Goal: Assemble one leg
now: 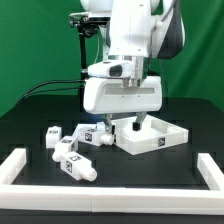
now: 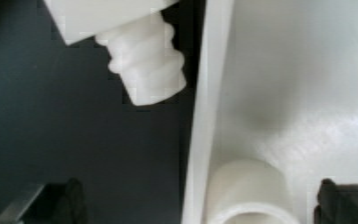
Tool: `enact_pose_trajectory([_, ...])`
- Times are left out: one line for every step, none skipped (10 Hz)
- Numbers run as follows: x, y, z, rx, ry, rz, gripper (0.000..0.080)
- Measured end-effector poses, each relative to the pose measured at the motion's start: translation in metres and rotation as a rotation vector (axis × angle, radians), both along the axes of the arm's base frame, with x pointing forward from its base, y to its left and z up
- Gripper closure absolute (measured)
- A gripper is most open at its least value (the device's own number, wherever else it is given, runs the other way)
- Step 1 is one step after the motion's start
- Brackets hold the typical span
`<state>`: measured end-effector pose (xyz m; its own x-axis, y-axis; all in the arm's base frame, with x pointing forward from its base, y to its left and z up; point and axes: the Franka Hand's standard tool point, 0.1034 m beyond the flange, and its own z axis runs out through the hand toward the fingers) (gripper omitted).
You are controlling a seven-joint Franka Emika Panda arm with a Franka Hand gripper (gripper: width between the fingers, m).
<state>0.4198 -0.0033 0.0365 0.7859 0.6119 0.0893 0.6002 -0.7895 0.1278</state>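
Several white legs with black-and-white tags lie on the black table in the exterior view's left; the nearest leg (image 1: 92, 138) lies just beside the tabletop. The wrist view shows this leg's threaded end (image 2: 144, 62) close to the tabletop's rim (image 2: 201, 120). The white square tabletop (image 1: 168, 140) lies at the exterior view's right. My gripper (image 1: 126, 126) hangs low over the tabletop's near corner. Its dark fingers (image 2: 343, 200) stand wide apart, astride the rim, holding nothing. A white rounded socket (image 2: 247, 196) of the tabletop sits between them, touching neither.
Three more legs (image 1: 60, 134) (image 1: 76, 163) lie further to the exterior view's left. White border blocks (image 1: 14, 166) (image 1: 208, 172) frame the table's front corners. A green backdrop and a black stand are behind.
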Motion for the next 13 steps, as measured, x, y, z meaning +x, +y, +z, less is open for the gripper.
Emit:
enact_pose_trajectory([0.0,0.0,0.0,0.0,0.001,0.0,0.0151])
enact_pose_trajectory([-0.005,0.003,-0.003,0.009,0.061,-0.001,0.0151])
enact_pose_trajectory([-0.002,0.009,-0.003,0.019,0.11,0.0,0.0151])
enact_pose_trajectory([0.002,0.013,-0.004,0.025,0.162,-0.003,0.0151])
enact_pose_trajectory([0.003,0.016,-0.007,0.029,0.22,-0.01,0.0151])
enact_pose_trajectory([0.005,0.018,-0.012,0.027,0.224,-0.006,0.0151])
enact_pose_trajectory([0.006,0.016,-0.018,0.02,0.193,-0.005,0.0151])
enact_pose_trajectory([0.003,0.013,-0.022,0.016,0.197,-0.006,0.0151])
enact_pose_trajectory([0.001,0.01,-0.024,0.015,0.202,-0.012,0.0151])
enact_pose_trajectory([-0.002,0.007,-0.025,0.014,0.206,-0.017,0.0151])
enact_pose_trajectory([-0.006,0.006,-0.027,0.013,0.208,-0.02,0.0151])
enact_pose_trajectory([-0.009,0.003,-0.029,0.012,0.21,-0.025,0.0151])
enact_pose_trajectory([-0.01,0.0,-0.03,0.011,0.213,-0.03,0.0151])
